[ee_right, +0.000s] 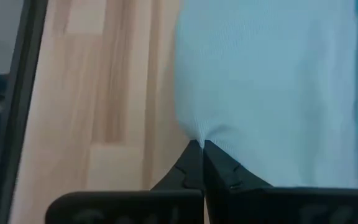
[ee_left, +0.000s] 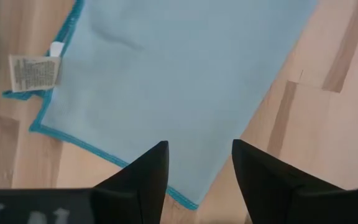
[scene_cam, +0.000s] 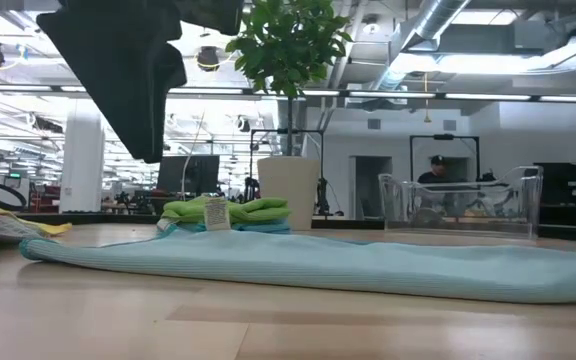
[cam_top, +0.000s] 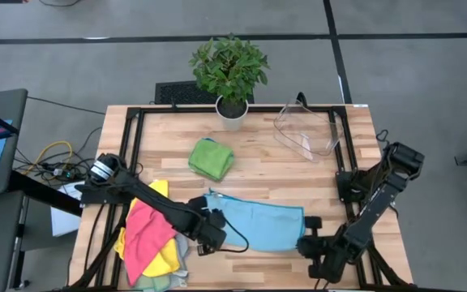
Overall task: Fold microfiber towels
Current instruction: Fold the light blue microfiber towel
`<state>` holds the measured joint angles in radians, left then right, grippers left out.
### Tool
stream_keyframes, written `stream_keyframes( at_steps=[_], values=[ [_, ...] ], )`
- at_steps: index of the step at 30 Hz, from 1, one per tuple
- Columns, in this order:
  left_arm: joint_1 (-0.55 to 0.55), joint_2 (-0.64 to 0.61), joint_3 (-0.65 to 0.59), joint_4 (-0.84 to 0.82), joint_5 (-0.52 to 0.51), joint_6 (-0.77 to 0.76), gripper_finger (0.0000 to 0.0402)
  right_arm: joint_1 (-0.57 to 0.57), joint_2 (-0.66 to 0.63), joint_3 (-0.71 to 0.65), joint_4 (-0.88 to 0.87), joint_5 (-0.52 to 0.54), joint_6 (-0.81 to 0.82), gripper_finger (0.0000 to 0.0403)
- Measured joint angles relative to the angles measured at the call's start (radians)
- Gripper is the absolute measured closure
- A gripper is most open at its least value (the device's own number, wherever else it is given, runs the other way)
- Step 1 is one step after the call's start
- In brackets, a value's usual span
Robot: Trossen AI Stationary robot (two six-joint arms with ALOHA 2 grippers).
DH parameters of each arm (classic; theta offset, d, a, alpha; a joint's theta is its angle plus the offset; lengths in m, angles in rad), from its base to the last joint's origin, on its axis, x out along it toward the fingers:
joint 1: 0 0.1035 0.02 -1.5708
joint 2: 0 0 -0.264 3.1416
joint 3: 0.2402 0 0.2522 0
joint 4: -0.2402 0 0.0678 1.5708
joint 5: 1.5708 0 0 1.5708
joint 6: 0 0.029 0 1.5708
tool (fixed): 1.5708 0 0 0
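Pale teal towel (scene_cam: pixel 348 268) lies flat across the near centre of my table (cam_top: pixel 258 138). My right gripper (ee_right: pixel 197 149) is clenched on its edge. My left gripper (ee_left: pixel 197 165) stands released above its opposite end, beside the pink and yellow towels (cam_top: pixel 148 235).

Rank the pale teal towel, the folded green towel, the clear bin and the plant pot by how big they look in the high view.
1. Pale teal towel, clearly the largest.
2. Clear bin.
3. Folded green towel; clearly smaller than the bin, so those two are easy to separate.
4. Plant pot, smallest, partly hidden under its leaves.
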<state>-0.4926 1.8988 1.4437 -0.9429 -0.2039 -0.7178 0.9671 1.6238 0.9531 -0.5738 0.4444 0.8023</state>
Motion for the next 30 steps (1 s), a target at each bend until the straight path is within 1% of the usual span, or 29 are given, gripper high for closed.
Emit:
stream_keyframes(
  at_steps=[6, 10, 13, 15, 19, 23, 30],
  values=[
    [-0.008, 0.0, 0.0, -0.011, -0.04, 0.002, 0.0233, -0.139, 0.0, 0.044, 0.062, 0.0, -0.265, 0.0385],
    [-0.008, 0.0, 0.0, -0.012, -0.045, 0.003, 0.0233, -0.228, 0.006, 0.045, 0.198, -0.006, -0.4, 0.0386],
    [-0.009, 0.0, 0.0, -0.013, -0.044, 0.003, 0.0233, -0.283, 0.03, 0.046, 0.307, -0.062, -0.476, 0.0385],
    [-0.012, 0.0, 0.0, -0.016, -0.044, -0.001, 0.0233, -0.316, 0.068, 0.061, 0.365, -0.111, -0.493, 0.0382],
    [-0.024, 0.0, 0.0, -0.019, -0.045, -0.002, 0.0233, -0.337, 0.167, 0.121, 0.355, -0.159, -0.506, 0.0381],
    [-0.04, 0.0, 0.001, -0.025, -0.045, -0.013, 0.0233, -0.335, 0.255, 0.19, 0.341, -0.159, -0.535, 0.0381],
    [-0.06, 0.0, 0.001, -0.038, -0.046, -0.037, 0.0233, -0.361, 0.331, 0.276, 0.336, -0.153, -0.549, 0.037]
  ],
)
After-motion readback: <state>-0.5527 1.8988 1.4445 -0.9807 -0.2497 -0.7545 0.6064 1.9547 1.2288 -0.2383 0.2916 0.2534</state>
